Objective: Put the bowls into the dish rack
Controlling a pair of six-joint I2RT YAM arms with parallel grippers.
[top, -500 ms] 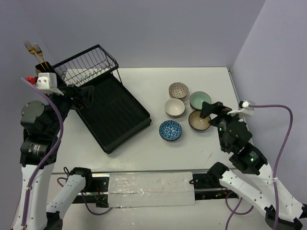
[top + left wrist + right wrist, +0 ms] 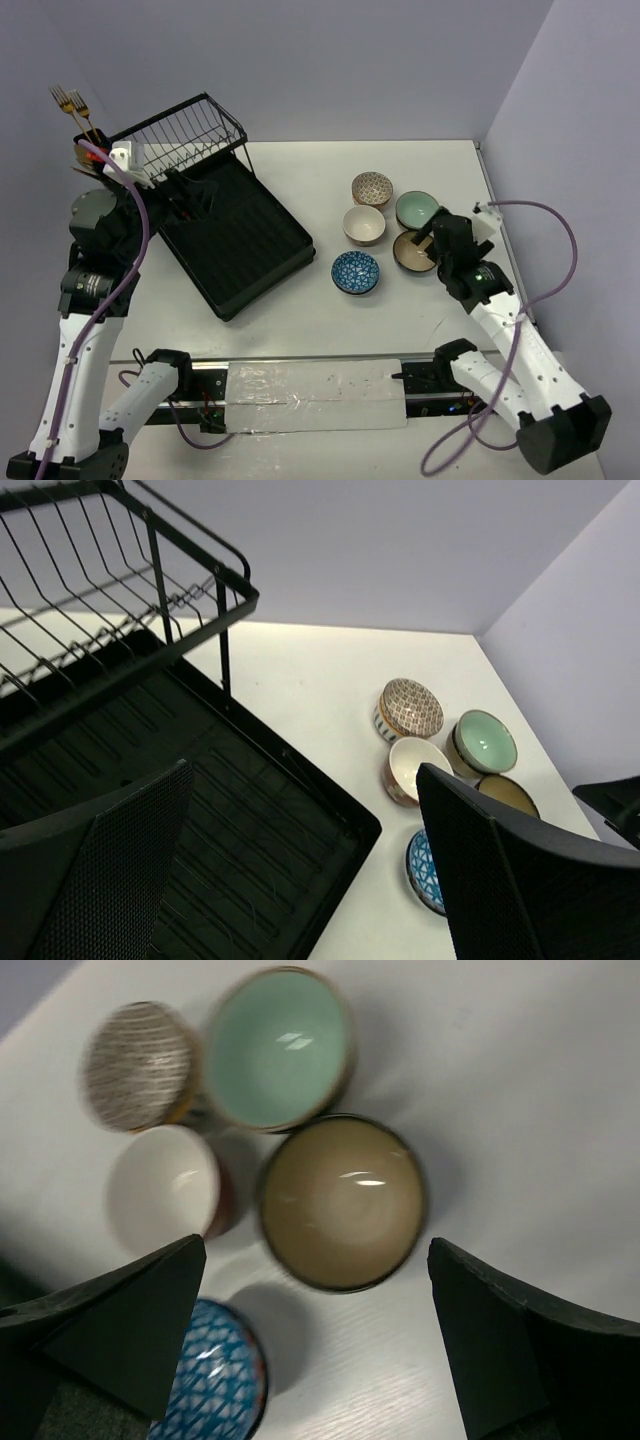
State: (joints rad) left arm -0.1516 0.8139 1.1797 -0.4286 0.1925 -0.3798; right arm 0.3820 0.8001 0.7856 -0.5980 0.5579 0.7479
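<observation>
The black dish rack has a ribbed tray and a raised wire basket. My left gripper hangs open over the tray, nothing between its fingers. Right of the rack, several bowls stand on the white table: beige-dotted, mint green, cream, brown and blue-patterned. My right gripper is open well above the brown bowl, its fingers apart on either side of the bowl's near rim. It holds nothing.
Gold forks stick up from a cup at the rack's far left corner. The mint bowl, cream bowl and blue bowl crowd close round the brown one. Grey walls close the table at back and right.
My right arm has drawn its elbow in to the left while the gripper stays by the brown bowl. The left gripper has shifted slightly right over the tray. The bowls have not moved.
</observation>
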